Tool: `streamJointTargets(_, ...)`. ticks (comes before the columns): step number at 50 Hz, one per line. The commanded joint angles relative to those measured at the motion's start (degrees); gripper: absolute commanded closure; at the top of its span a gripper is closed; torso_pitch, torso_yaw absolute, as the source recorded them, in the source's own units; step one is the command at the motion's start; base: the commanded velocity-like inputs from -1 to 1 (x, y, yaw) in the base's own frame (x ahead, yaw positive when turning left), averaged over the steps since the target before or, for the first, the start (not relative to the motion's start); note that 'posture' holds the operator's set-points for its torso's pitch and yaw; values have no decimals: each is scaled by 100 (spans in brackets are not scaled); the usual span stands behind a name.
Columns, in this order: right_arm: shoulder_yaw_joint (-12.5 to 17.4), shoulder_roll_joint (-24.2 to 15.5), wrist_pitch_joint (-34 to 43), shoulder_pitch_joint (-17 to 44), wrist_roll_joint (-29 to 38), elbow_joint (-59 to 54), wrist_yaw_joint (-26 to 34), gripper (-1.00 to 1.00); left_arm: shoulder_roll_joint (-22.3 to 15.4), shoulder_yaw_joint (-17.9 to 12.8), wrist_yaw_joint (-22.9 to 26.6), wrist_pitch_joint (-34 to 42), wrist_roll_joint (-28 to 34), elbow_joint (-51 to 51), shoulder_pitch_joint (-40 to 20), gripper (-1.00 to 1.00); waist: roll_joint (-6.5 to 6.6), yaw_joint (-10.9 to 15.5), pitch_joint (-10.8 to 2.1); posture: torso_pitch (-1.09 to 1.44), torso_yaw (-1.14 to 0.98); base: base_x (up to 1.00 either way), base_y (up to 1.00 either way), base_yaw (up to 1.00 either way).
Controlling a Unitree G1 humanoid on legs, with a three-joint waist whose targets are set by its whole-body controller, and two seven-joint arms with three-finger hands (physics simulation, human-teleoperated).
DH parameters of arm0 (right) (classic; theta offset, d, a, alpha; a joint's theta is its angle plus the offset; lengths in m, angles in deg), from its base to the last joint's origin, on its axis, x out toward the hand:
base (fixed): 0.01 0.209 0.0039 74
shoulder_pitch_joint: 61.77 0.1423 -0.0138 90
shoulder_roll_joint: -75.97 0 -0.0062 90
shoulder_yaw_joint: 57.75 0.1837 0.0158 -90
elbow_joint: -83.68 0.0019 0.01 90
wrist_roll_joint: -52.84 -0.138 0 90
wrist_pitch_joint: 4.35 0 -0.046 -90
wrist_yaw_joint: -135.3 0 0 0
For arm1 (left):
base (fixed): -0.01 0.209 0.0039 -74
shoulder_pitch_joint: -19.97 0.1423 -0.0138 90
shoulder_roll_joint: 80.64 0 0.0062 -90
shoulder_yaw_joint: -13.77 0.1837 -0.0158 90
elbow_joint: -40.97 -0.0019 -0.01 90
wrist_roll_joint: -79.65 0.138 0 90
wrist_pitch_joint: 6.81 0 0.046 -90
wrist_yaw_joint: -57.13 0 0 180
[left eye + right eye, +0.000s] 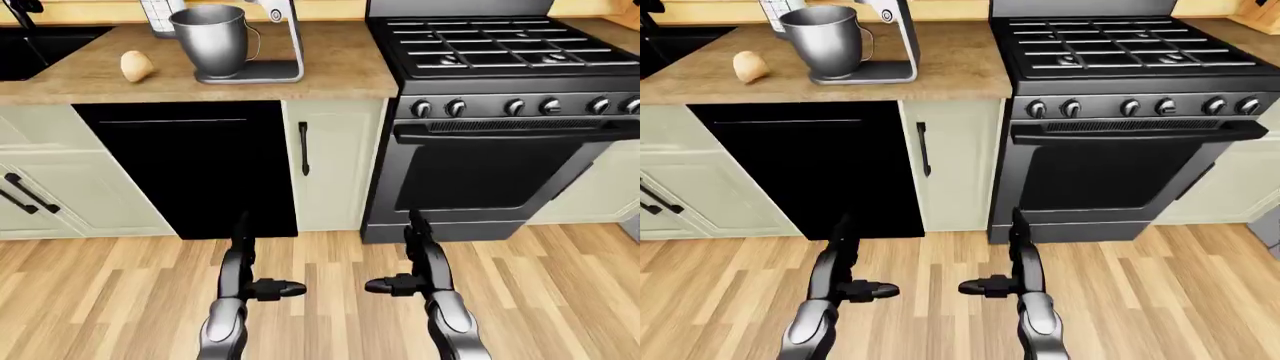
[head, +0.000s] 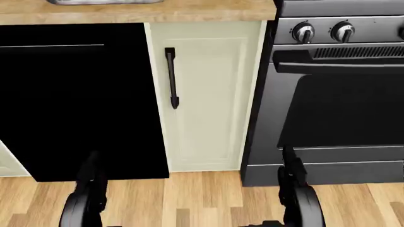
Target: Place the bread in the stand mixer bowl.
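The bread [image 1: 136, 65], a small pale tan roll, lies on the wooden counter [image 1: 330, 67] at the upper left of the left-eye view. Just right of it stands the stand mixer with its steel bowl [image 1: 212, 40] on a grey base. Both hands hang low over the wood floor, far below the counter. My left hand [image 1: 262, 288] and my right hand [image 1: 402, 284] are open and empty, thumbs pointing toward each other. In the head view the hands show at the bottom.
A black dishwasher front [image 1: 190, 169] sits under the mixer, with a cream cabinet door [image 1: 330, 161] beside it. A black gas range [image 1: 510, 112] fills the right. A dark sink [image 1: 40, 49] is at the counter's far left. Wood floor [image 1: 330, 255] lies below.
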Motion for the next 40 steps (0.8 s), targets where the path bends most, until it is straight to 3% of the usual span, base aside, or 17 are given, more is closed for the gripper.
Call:
streamJointTargets(1, 41, -52, -93, 126, -7, 757, -29, -100, -35, 14, 18, -292, 21, 556, -172, -100, -45, -12, -5, 0, 0, 0, 0, 0)
streamJointTargets(3, 49, -50, -33, 109, 14, 866, -35, -100, -39, 5, 35, -308, 34, 545, -179, -100, -10, 39, -357, 0, 0, 0, 0, 0)
streamJointTargets(4, 55, -54, -27, 113, 15, 869, -30, -100, -39, 3, 38, -302, 36, 557, -178, -100, -13, 41, -297, 0, 0, 0, 0, 0)
streamJointTargets(5, 63, -58, -13, 121, 26, 880, -32, -100, -34, -4, 38, -408, 42, 458, -180, -100, -41, 38, -90, 0, 0, 0, 0, 0)
streamJointTargets(7, 74, -59, -5, 129, 31, 900, -26, -100, -41, -9, 42, -257, 44, 643, -166, -100, -48, 40, -399, 0, 0, 0, 0, 0)
streamJointTargets(8, 71, -56, 19, 127, 41, 944, -29, -100, -38, -16, 45, -411, 55, 474, -182, -100, -48, 39, -431, 0, 0, 0, 0, 0)
streamJointTargets(22, 67, -47, 350, 34, 157, 1607, -39, -100, -48, -27, 35, -247, 150, 873, -88, -100, -28, 50, -509, 0, 0, 0, 0, 0)
streamJointTargets(28, -17, -37, 946, 31, 321, 2439, -73, -100, -68, -82, 35, 181, 189, 1537, -51, -100, -24, 47, -513, 0, 0, 0, 0, 0)
streamJointTargets(29, 36, -147, 1852, 162, 458, 3706, -53, -100, -160, -197, -1, 831, 228, 2591, -119, -100, -24, 49, -510, 0, 0, 0, 0, 0)
streamJointTargets(31, 69, -121, 1963, 190, 508, 3844, -4, -100, -142, -224, 25, 897, 263, 2691, -139, -100, -28, 55, -540, 0, 0, 0, 0, 0)
streamJointTargets(34, 84, -99, 1991, 211, 539, 3881, 27, -100, -130, -243, 45, 934, 286, 2748, -147, -100, -21, 58, -456, 0, 0, 0, 0, 0)
streamJointTargets(40, 127, -95, 2137, 242, 578, 4062, 69, -100, -127, -283, 64, 1005, 301, 2869, -165, -100, -18, 53, -499, 0, 0, 0, 0, 0)
